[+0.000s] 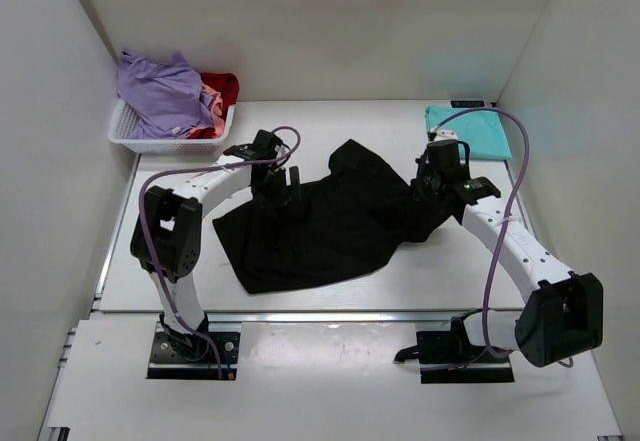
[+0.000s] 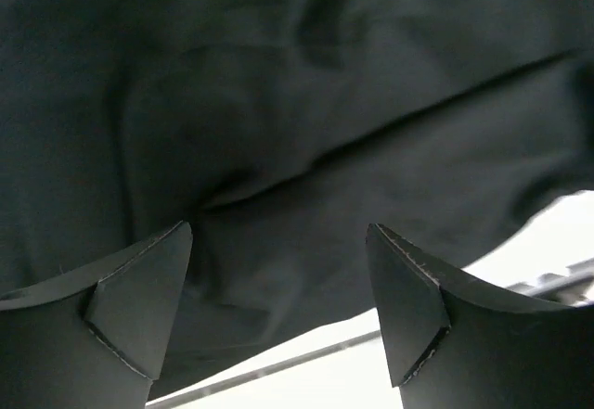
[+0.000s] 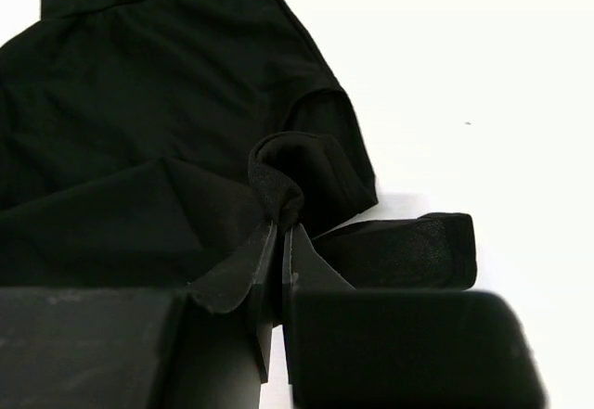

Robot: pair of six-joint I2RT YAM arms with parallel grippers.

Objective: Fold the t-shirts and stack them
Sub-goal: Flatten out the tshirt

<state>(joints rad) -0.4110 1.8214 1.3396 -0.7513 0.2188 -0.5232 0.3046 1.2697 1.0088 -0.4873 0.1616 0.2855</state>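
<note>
The black t-shirt [image 1: 320, 226] lies spread and rumpled across the middle of the table. My left gripper [image 1: 283, 196] hovers over its left part with the jaws wide open; the left wrist view shows the black cloth [image 2: 278, 103] just beyond the empty fingers [image 2: 139, 288]. My right gripper [image 1: 428, 186] is shut on a bunched fold of the black shirt [image 3: 283, 182] at its right edge, by a sleeve. The teal t-shirt [image 1: 468, 129] lies folded at the back right. The lavender-purple shirt [image 1: 160, 91], a red one [image 1: 222, 87] and a pink one [image 1: 208, 104] sit in the basket.
A white lattice basket [image 1: 150, 141] stands at the back left corner. White walls close the table on the left, back and right. The table's front edge [image 1: 330, 313] runs just ahead of the arm bases.
</note>
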